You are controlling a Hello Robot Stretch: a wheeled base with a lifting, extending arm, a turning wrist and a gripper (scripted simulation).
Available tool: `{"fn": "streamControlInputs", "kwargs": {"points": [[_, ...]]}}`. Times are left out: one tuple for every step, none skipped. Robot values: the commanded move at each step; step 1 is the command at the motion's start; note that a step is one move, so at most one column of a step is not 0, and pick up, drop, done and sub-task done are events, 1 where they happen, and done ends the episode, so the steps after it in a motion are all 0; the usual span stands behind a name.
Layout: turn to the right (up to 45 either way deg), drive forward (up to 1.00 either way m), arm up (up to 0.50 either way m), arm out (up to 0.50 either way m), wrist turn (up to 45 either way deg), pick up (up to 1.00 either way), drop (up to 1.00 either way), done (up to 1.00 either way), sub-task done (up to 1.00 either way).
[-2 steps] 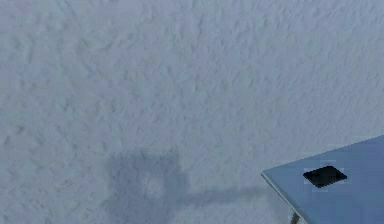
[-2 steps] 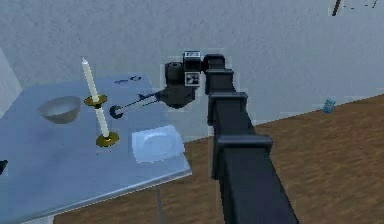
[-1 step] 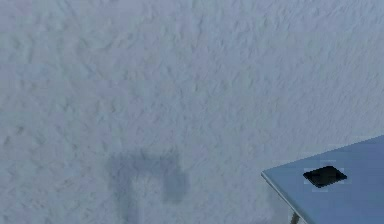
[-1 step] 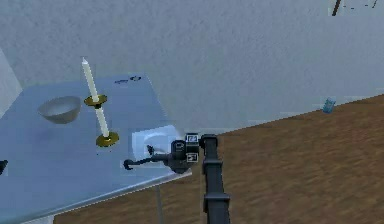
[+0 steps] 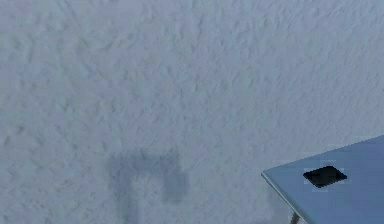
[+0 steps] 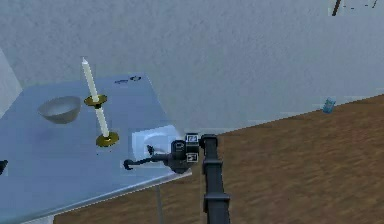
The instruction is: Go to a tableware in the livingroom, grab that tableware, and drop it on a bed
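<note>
Pale tabletop [image 6: 55, 160]; round bowl [image 6: 60, 110] upright, mouth upward

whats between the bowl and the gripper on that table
In the arm side view, the nearer white candle stands between the bowl and the gripper.

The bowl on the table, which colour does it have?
The bowl is white; it shows best in the arm side view.

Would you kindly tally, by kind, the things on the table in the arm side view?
Candles in gold holders: 2
Bowl: 1
White squarish thing: 1
Small flat things at the far edge: 2
Dark flat thing at the view's left edge: 1
Total: 7
</note>
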Motion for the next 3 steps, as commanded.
{"fn": "streamControlInputs", "kwargs": {"points": [[0.0,0.0,0.1,0.0,0.0,0.0,0.0,0.0,0.0],[0.0,0.0,0.12,0.0,0.0,0.0,0.0,0.0,0.0],[0.0,0.0,0.0,0.0,-45.0,0.0,0.0,0.0,0.0]]}}
